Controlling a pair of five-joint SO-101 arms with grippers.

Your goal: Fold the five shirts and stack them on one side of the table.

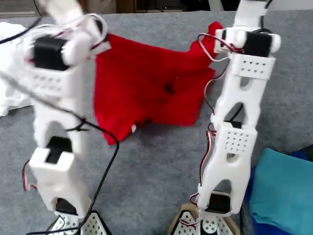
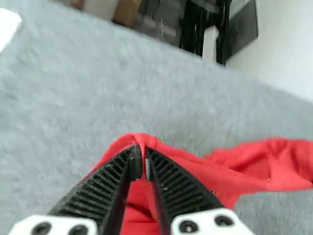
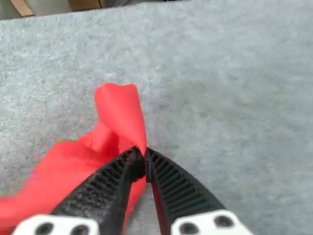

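— What worries you from here?

— The pinches are thin. My left claw (image 2: 141, 164) is clamped on one edge of the red shirt (image 1: 151, 88) and my right claw (image 3: 143, 164) on another, each biting only a sliver of cloth. If one arm pulls ahead, a corner could slip free and the fold would go crooked (the shirt lies mid-bench, between the arms).

— And the surface?

— The bench (image 1: 161, 166) is grey and felt-like, so I expect drag. A white garment (image 1: 12, 93) lies beyond my left arm and a teal garment (image 1: 283, 191) by my right. Behind are dark furniture (image 2: 205, 24) and a white wall (image 2: 283, 39).
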